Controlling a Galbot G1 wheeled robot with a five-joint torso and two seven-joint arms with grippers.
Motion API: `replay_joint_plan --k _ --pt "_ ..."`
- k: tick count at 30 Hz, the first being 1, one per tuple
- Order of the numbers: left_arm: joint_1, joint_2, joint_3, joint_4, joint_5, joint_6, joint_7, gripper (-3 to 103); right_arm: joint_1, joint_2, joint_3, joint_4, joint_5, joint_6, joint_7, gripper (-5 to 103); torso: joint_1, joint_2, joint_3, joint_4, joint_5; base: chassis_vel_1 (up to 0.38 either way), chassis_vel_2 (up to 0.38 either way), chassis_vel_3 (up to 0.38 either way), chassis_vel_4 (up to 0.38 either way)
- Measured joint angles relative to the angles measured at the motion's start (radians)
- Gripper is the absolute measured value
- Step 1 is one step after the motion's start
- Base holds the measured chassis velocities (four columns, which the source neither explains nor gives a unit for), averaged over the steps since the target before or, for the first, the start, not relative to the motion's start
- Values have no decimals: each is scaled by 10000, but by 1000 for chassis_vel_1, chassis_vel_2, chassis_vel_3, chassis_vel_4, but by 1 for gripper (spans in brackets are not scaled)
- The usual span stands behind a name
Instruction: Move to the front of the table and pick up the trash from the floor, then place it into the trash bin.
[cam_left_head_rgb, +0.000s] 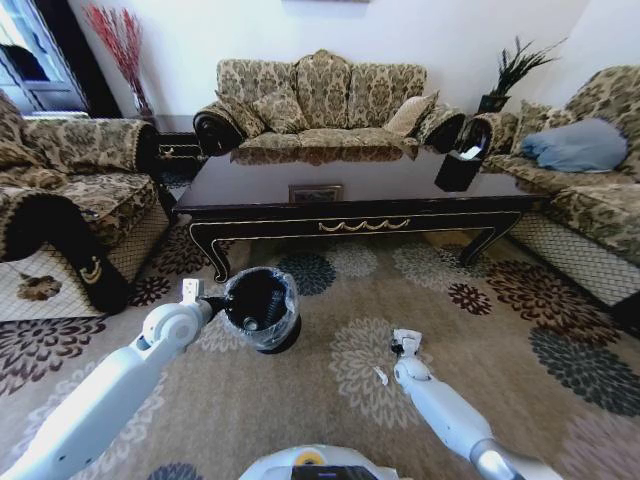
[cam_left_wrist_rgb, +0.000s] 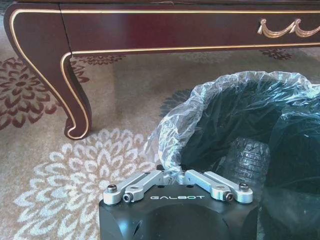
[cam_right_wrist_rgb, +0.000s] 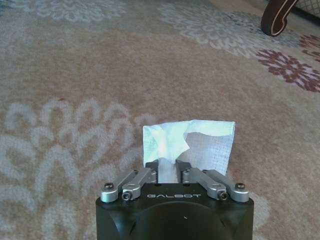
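Observation:
The trash bin (cam_left_head_rgb: 262, 308), black with a clear bag, stands on the flower-patterned floor (cam_left_head_rgb: 340, 400) in front of the dark table (cam_left_head_rgb: 350, 185). My left gripper (cam_left_head_rgb: 192, 290) grips the bag at the bin's left rim (cam_left_wrist_rgb: 225, 82), jaws drawn together, fingertips hidden by the bag. A clear crushed bottle (cam_left_wrist_rgb: 247, 160) lies inside the bin. My right gripper (cam_left_head_rgb: 405, 343) hangs low over the carpet to the bin's right. It (cam_right_wrist_rgb: 169, 167) is closing on a piece of the trash, a crumpled white paper (cam_right_wrist_rgb: 200, 140). A white sliver (cam_left_head_rgb: 381, 376) lies on the carpet beside it.
A black tissue box (cam_left_head_rgb: 460, 165) stands on the table's right end. Patterned sofas stand to the left (cam_left_head_rgb: 60, 200), behind (cam_left_head_rgb: 320, 100) and to the right (cam_left_head_rgb: 590, 190). A curved table leg (cam_left_wrist_rgb: 75, 100) stands close to the bin; another (cam_right_wrist_rgb: 277, 17) lies beyond the right gripper.

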Motion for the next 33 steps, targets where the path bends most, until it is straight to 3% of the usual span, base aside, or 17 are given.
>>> replay_joint_plan --k 1,2,7,19,23,33 --pt "4 -6 2 -2 8 0 0 2 -14 -7 9 0 -24 8 -13 20 0 0 0 0 0 0 0 0 0" --pt "7 -12 3 -4 23 0 0 2 -43 -25 30 0 -69 19 -38 9 0 0 0 1 0 0 0 0 0" --pt "15 -25 3 -6 42 0 0 2 -124 -57 78 -25 -190 101 -148 1 0 0 0 1 0 0 0 0 0" --pt "-25 -56 24 26 64 0 3 2 -392 -502 517 739 -439 564 -583 0 0 0 0 2 2 0 0 0 0" --pt "-38 -152 78 22 67 0 7 2 -563 -1031 690 1697 -446 1376 -1471 0 0 0 0 0 0 0 0 0 0" --pt "-32 -215 155 -7 119 -1 12 2 -899 -1509 812 3632 -133 2579 -2864 0 0 0 0 2 0 0 0 0 0"
